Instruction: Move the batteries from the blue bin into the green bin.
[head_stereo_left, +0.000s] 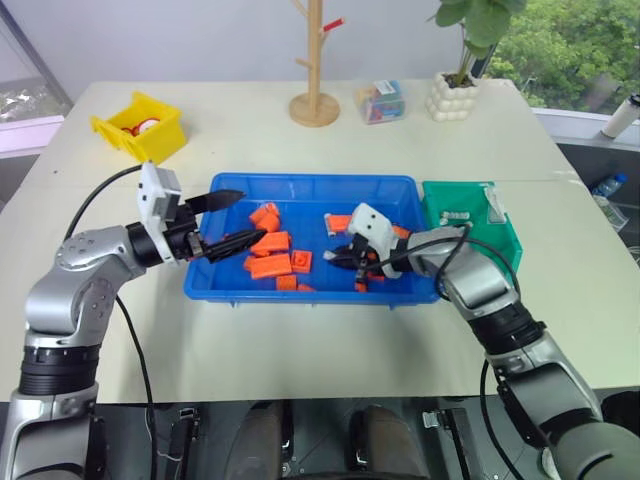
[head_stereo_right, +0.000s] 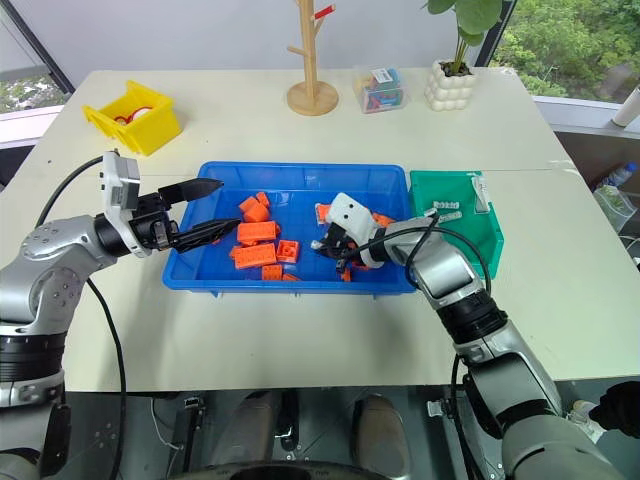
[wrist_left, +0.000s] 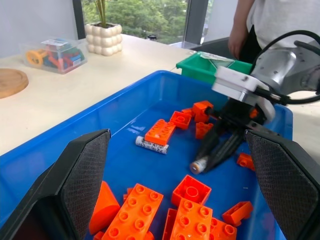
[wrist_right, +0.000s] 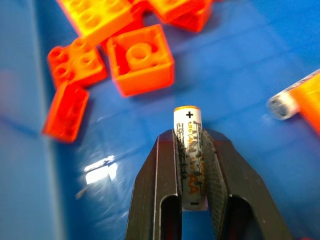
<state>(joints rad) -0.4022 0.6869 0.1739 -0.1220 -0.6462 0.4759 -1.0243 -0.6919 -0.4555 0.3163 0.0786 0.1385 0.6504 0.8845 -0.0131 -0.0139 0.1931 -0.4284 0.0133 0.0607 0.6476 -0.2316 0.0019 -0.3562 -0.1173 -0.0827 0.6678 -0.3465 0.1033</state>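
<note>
Table: wide cream rectangular tabletop (head_stereo_left: 300, 340), bare along its near edge and at both outer sides, giving open room around the bins.
Blue bin: large shallow bright-blue plastic tray with a raised rim (head_stereo_left: 300, 181), at the table's middle; bare blue floor at the middle and along the far wall.
Green bin: small dark-green rectangular plastic bin (head_stereo_left: 508, 240), just beside the blue bin's right end; a few small pale sticks lying inside near its far wall.
Yellow bin: small yellow plastic bin (head_stereo_left: 140, 125), well apart at the far left corner.
Far edge: wooden peg stand on a round base (head_stereo_left: 314, 105), clear plastic box of coloured bits (head_stereo_left: 380, 100), white bobbled plant pot (head_stereo_left: 454, 96).
Left gripper: black two-fingered left gripper (head_stereo_left: 222, 220) over the blue bin's left rim, fingers spread wide, empty.
Right gripper: black two-fingered right gripper (wrist_right: 190, 165) low inside the blue bin's right half, clenched on a battery.
Bricks: orange plastic toy bricks (head_stereo_left: 272, 255), clustered left of centre, more around the right gripper.
Held battery: slim silvery-white cylinder with a plus mark (wrist_right: 189, 145), pinched lengthwise between the fingers, plus end jutting past the tips.
Loose battery: second silvery cylinder (wrist_left: 151, 145), lying flat on the blue floor beside an orange brick.
</note>
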